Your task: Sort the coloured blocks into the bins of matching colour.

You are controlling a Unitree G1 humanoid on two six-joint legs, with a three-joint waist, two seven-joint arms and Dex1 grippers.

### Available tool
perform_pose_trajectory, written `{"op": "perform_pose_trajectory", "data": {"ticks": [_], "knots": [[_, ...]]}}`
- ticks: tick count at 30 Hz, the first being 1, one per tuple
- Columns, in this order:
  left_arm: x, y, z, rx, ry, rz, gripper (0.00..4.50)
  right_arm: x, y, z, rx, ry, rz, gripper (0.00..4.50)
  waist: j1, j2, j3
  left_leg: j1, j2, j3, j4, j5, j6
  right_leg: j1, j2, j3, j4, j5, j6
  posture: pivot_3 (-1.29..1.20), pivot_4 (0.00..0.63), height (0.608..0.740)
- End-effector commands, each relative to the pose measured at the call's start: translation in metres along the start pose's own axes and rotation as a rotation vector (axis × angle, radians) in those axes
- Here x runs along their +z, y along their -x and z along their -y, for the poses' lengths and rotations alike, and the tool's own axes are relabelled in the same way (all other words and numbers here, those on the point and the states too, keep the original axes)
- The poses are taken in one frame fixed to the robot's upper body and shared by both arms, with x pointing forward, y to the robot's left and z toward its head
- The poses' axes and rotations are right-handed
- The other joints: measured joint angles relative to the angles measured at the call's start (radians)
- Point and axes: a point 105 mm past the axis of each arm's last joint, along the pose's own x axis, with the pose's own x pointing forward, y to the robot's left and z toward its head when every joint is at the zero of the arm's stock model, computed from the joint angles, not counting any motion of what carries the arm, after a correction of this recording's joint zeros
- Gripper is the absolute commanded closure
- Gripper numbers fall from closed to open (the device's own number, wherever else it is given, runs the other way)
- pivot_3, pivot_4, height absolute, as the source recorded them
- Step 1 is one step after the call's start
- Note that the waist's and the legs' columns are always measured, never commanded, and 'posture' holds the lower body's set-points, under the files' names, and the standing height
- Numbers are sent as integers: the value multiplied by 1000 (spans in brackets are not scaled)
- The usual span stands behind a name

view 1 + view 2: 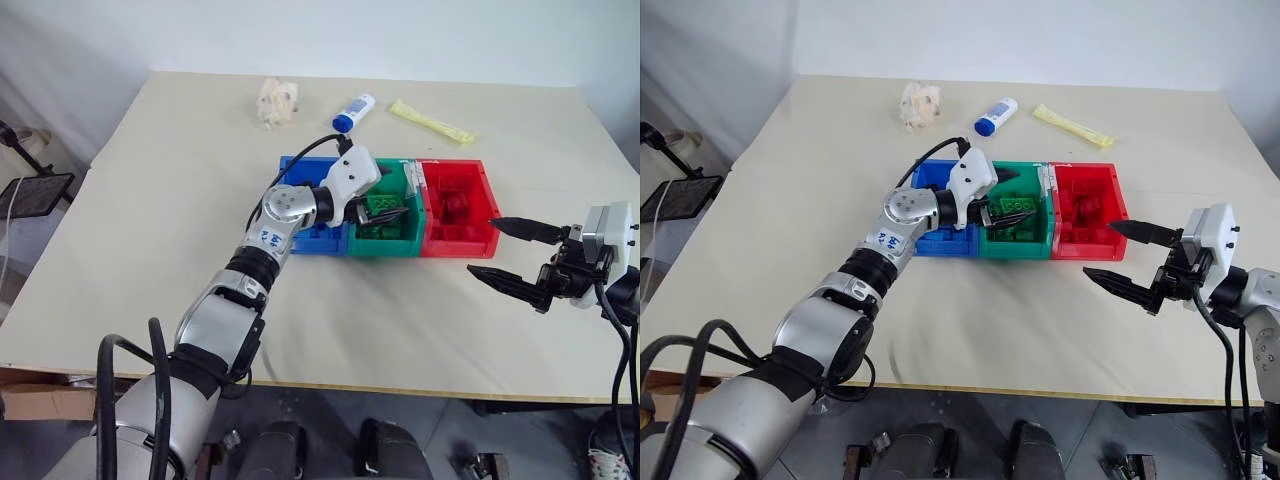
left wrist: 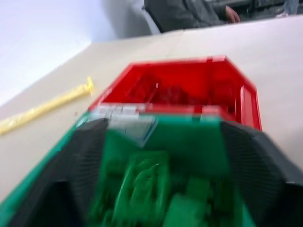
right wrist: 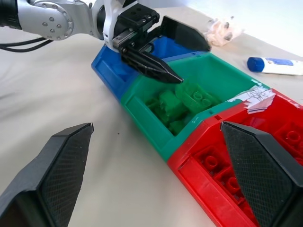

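**Green blocks in green bin, both grippers open**

Nearest, at the table's right front: right gripper, fingers spread wide and empty, held level above the tabletop just beside the red bin's front corner, pointing leftward toward the bins. Touching nothing.

Further in, mid-table: three bins joined in a row running left to right, blue bin, green bin, red bin. Long axis of the row across the table, parallel to its front edge.

Over the green bin: left gripper, arm stretched forward and angled to the right across the blue bin, wrist about level. Fingers parted wide, one above the bin's near side, the other along its far rim; nothing held between them. Directly below, green blocks piled in the green bin, one studded brick lying tilted on top, its direction hard to judge. Red blocks lying in the red bin, studs up.

Farthest, near the table's back edge: crumpled wrapper, white-and-blue bottle lying on its side, yellow packet lying diagonally.
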Motion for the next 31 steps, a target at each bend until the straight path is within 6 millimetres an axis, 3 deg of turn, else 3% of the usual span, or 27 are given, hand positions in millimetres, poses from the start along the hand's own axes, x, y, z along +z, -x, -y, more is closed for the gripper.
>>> {"op": "perform_pose_trajectory", "data": {"ticks": [1,6,11,16,20,22,26,31], "knots": [[14,11,-12,2,-49,49,28,14,4,0,0,33,38,0,-4,0,0,0,0,0,0,0,0,-1,0,0,1,0,0,0,150,740],[15,44,-17,-60,-69,66,28,13,2,1,42,20,23,0,-8,0,0,-1,1,3,0,0,0,-3,1,2,2,0,0,0,150,740],[-4,113,-11,-179,56,1,28,7,-1,11,110,31,-28,0,-28,1,0,0,1,3,0,0,0,-3,1,2,2,0,0,0,150,740],[-9,159,-5,-146,117,-24,28,-5,0,18,170,50,-93,0,-24,0,0,-1,1,-1,1,0,0,-2,0,2,2,0,0,0,150,740],[-26,221,7,-105,242,-101,28,-19,12,22,221,98,-146,0,-34,1,-1,-2,0,-3,1,0,0,-2,-1,5,2,0,0,0,150,740],[-34,239,11,-84,279,-132,28,-22,19,23,238,117,-150,0,-36,1,-1,-2,1,-3,0,0,0,-3,-1,5,2,0,-1,0,150,740],[-41,255,12,-67,303,-179,28,-24,30,31,211,84,-149,0,-26,1,-1,-2,1,-4,2,0,0,-1,-1,5,2,0,-1,0,150,740],[-39,254,7,-21,306,-147,28,-23,35,35,155,67,-112,0,-29,1,-1,-2,0,-6,2,0,0,-1,-2,7,2,0,-1,0,150,740]]}}
